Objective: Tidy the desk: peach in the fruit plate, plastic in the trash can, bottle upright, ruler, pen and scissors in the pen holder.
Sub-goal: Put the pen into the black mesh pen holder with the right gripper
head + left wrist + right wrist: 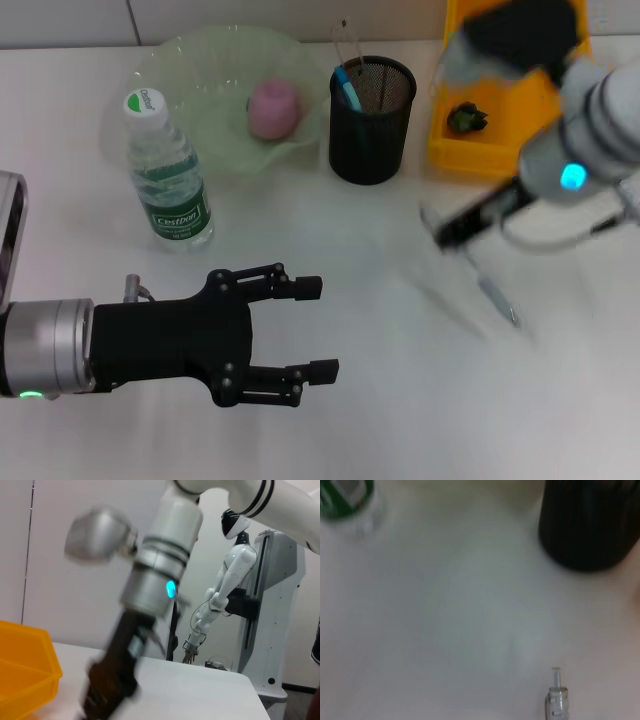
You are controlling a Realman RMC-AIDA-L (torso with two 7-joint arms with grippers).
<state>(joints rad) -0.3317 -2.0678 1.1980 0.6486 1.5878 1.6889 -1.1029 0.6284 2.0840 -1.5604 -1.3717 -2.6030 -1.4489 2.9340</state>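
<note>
My right gripper (452, 232) hangs blurred above the table, to the right of the black mesh pen holder (372, 125). It is shut on a clear grey pen (497, 298), whose tip shows in the right wrist view (556, 696). The holder has a blue pen (347, 88) and thin scissors loops (346, 42) in it. A pink peach (273, 108) lies in the green plate (190, 60). The water bottle (167, 175) stands upright. My left gripper (318, 330) is open and empty, low over the near table. No ruler shows.
The yellow trash bin (500, 140) stands at the back right with a dark scrap (466, 118) in it, partly behind my right arm. The left wrist view shows the right arm (150, 580) and the bin's corner (30, 675).
</note>
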